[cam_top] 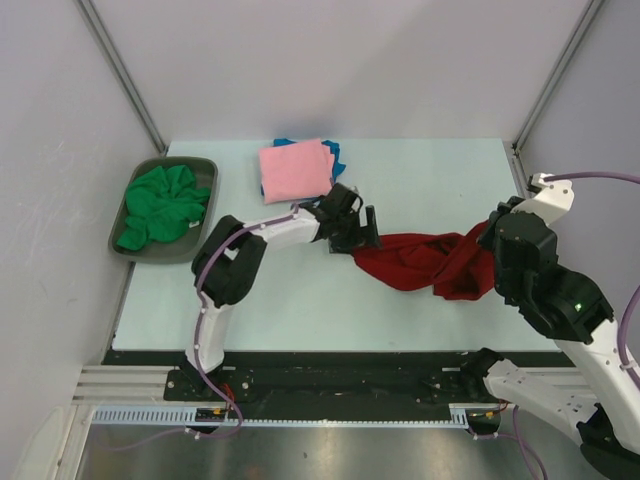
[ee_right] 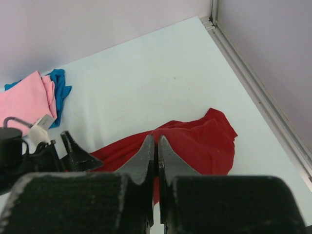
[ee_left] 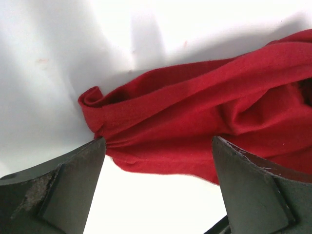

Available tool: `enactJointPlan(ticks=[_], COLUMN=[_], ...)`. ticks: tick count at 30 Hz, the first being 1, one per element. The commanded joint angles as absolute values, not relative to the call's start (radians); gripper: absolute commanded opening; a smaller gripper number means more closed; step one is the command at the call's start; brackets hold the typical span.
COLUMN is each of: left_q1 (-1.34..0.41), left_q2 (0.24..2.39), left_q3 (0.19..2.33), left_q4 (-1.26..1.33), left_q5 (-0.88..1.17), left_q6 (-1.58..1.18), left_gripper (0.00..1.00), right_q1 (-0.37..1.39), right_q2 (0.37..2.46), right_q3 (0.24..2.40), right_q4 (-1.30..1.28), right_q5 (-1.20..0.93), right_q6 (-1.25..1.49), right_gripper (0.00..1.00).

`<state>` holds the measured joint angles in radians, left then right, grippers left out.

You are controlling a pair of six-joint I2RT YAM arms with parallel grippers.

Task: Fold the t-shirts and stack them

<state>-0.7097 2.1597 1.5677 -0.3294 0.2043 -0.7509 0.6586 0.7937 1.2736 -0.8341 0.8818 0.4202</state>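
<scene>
Left pincer (cam_top: 355, 228) is wide open, low over the desk (cam_top: 430, 180), at the left end of the dark red t-shirt (cam_top: 420, 262). In the left wrist view the pincer (ee_left: 158, 141) straddles that end: both dark fingers (ee_left: 73, 185) stand apart with the red cloth (ee_left: 195, 122) between them. The left finger's tip is right at the cloth's rolled edge, and the right finger overlaps the cloth lower down; whether either one actually touches, cannot tell. Nothing is gripped on this side.

Right pincer (cam_top: 497, 235) is closed, jaws together, pinching the right end of the dark red t-shirt. From above, the cloth rises off the desk there, bunched up toward the pincer. In the right wrist view the pincer (ee_right: 157, 146) shows its two fingers pressed flat against each other, with a sliver of red between them lower down and the shirt (ee_right: 204, 141) spread behind.

The dark red t-shirt is unfolded and crumpled – stretched in a loose band between the two pincers, right of desk centre.

Pink t-shirt (cam_top: 295, 170) lies folded at the far middle of the desk, on top of a blue t-shirt (cam_top: 335, 155) – only the blue's edges peek out on the right. Green t-shirt (cam_top: 160, 205) sits bunched inside the grey tray (cam_top: 185, 160) at the desk's far-left corner.
</scene>
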Motion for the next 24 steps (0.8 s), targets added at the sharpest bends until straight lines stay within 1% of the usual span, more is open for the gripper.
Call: enactJointPlan(ticks=[1, 3, 5, 9, 13, 14, 17, 21, 24], left_q1=[-0.675, -0.675, -0.675, -0.678, -0.678, -0.677, -0.676, -0.677, -0.678], left_q2=[2.082, 2.01, 1.955, 1.901, 1.812, 1.781, 1.766, 1.74, 1.784], left_q3=[1.251, 1.154, 1.123, 1.196, 1.207, 1.216, 1.224, 1.198, 1.216], left_q4=[-0.396, -0.358, -0.321, -0.36, -0.419, -0.478, -0.546, -0.558, -0.58], left_q5=[0.094, 0.103, 0.116, 0.152, 0.138, 0.114, 0.036, -0.04, -0.069], left_q6=[-0.742, -0.759, -0.781, -0.776, -0.764, -0.752, -0.723, -0.706, -0.695], left_gripper=[1.0, 1.0, 1.0, 1.0, 1.0, 1.0, 1.0, 1.0, 1.0], right_q1=[0.681, 0.695, 0.707, 0.729, 0.753, 0.771, 0.796, 0.816, 0.83], right_q2=[0.802, 0.804, 0.805, 0.805, 0.81, 0.824, 0.842, 0.85, 0.853], right_q3=[1.285, 1.287, 1.287, 1.287, 1.287, 1.285, 1.278, 1.249, 1.235], right_q4=[-0.802, -0.81, -0.816, -0.824, -0.865, -0.903, -0.92, -0.911, -0.911], right_q5=[0.888, 0.896, 0.9, 0.914, 0.923, 0.945, 0.969, 0.979, 0.983], right_q6=[0.451, 0.459, 0.465, 0.468, 0.488, 0.517, 0.532, 0.543, 0.561], right_gripper=[0.0, 0.0, 0.0, 0.0, 0.0, 0.0, 0.0, 0.0, 0.0])
